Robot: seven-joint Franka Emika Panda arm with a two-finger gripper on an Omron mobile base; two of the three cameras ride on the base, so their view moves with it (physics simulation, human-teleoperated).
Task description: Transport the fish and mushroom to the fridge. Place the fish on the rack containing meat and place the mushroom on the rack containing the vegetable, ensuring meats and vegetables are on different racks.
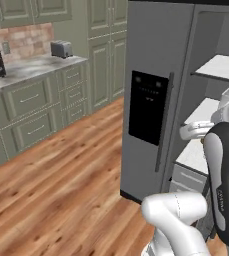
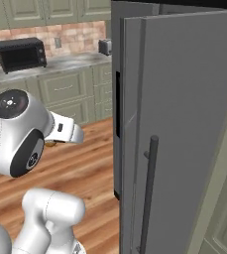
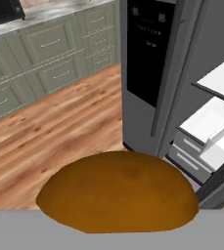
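Clearly light and soft, the mushroom [image 3: 117, 191] sits clamped at its middle in the closed end effector [image 3: 117, 222], with the fridge [image 3: 182, 73] open just ahead.

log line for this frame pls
phase: carrying | gripper: shut on mushroom | fridge: right door open, white shelves visible | arm: at open side, mushroom not yet on a rack | fish: n/a

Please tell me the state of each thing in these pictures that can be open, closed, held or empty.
Tall grey metal fridge: right door open, white shelves showing; left door with black dispenser panel closed.
Brown-orange mushroom lump: held in the gripper, off the shelves.
Gripper: shut on the mushroom.
Green cabinets: closed.
Black oven on counter: door closed.
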